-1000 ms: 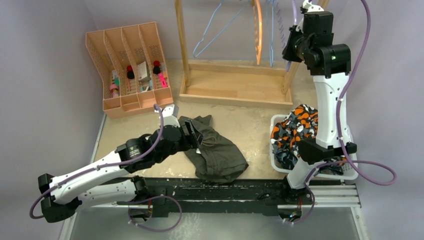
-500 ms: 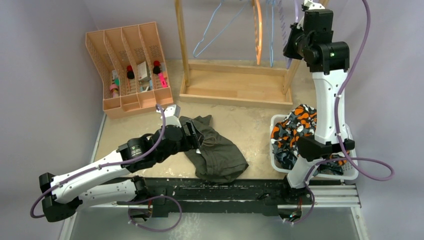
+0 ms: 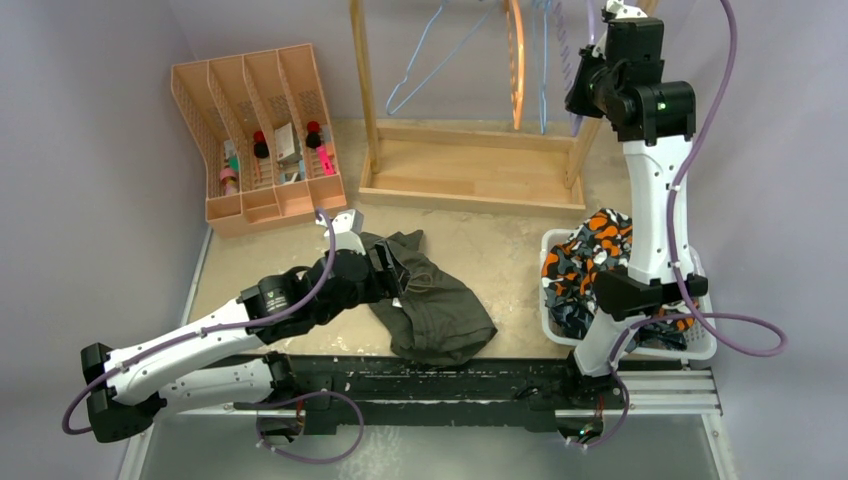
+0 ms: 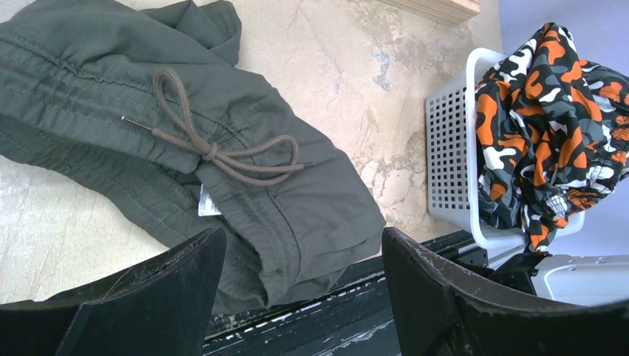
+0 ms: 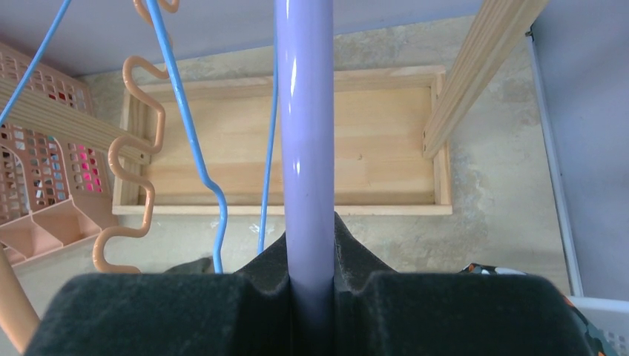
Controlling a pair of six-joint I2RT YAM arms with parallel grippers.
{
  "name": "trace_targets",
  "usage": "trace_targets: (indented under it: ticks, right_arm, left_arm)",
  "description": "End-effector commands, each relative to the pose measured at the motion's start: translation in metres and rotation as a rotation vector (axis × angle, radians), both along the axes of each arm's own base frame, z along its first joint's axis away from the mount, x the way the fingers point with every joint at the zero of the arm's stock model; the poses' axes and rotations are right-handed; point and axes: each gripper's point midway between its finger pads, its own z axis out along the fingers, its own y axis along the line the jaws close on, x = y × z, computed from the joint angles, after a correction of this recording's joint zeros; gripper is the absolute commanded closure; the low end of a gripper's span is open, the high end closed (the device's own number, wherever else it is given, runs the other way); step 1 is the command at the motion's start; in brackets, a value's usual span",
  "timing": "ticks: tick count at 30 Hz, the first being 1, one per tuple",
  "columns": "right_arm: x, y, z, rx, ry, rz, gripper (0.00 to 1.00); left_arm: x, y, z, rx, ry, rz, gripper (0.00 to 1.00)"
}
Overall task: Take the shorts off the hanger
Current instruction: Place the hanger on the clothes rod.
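The olive green shorts with a drawstring point(image 3: 440, 310) lie crumpled on the table, off any hanger, also in the left wrist view point(image 4: 222, 111). My left gripper point(image 3: 395, 270) is open and empty just above them point(image 4: 300, 237). The orange-white-black camouflage shorts point(image 3: 595, 245) lie in the white basket point(image 3: 553, 325) over a dark patterned pair point(image 3: 572, 315). The black shorts are hidden. My right gripper point(image 3: 585, 80) is raised at the rack and shut on a bare purple hanger point(image 5: 305, 111), whose bar runs between the pads point(image 5: 308, 245).
A wooden rack point(image 3: 470, 170) stands at the back with bare blue hangers point(image 3: 430, 60) and an orange wavy hanger point(image 3: 515, 60). A peach organizer point(image 3: 260, 130) with small items sits at the back left. The basket also shows in the left wrist view point(image 4: 449, 148).
My right gripper has stayed at about the same height with the purple hanger. My left arm has stayed almost still over the olive shorts.
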Motion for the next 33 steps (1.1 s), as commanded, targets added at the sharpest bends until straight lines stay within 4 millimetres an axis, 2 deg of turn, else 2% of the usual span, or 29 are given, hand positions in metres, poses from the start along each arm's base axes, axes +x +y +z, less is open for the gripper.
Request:
trace_targets:
  ticks: [1, 6, 10, 14, 18, 22, 26, 33]
  right_arm:
    - [-0.007, 0.0, 0.016, 0.014, -0.053, 0.012, 1.0]
    - [-0.007, -0.001, 0.011, 0.01, -0.037, 0.008, 1.0]
    - [-0.009, 0.0, 0.016, 0.014, -0.052, 0.015, 0.97]
    - [-0.015, 0.002, 0.022, 0.027, -0.071, 0.027, 0.85]
    - [-0.022, 0.001, 0.03, 0.033, -0.099, 0.03, 0.68]
    - [-0.029, 0.001, 0.036, 0.039, -0.122, 0.031, 0.61]
    - [-0.034, -0.001, 0.03, 0.036, -0.114, 0.028, 0.75]
    - [-0.043, -0.002, 0.029, 0.026, -0.128, 0.035, 0.92]
  left_arm:
    - [0.003, -0.007, 0.018, -0.058, -0.029, -0.001, 0.24]
    - [0.003, -0.01, 0.019, -0.06, -0.027, -0.008, 0.24]
    - [0.003, -0.009, 0.018, -0.058, -0.028, -0.007, 0.24]
    - [0.003, -0.007, 0.018, -0.057, -0.029, -0.003, 0.24]
    - [0.003, -0.008, 0.017, -0.057, -0.028, -0.002, 0.24]
    - [0.003, -0.008, 0.018, -0.058, -0.027, -0.004, 0.24]
    - [0.002, -0.009, 0.017, -0.06, -0.025, -0.007, 0.24]
    - [0.003, -0.011, 0.015, -0.055, -0.019, -0.011, 0.24]
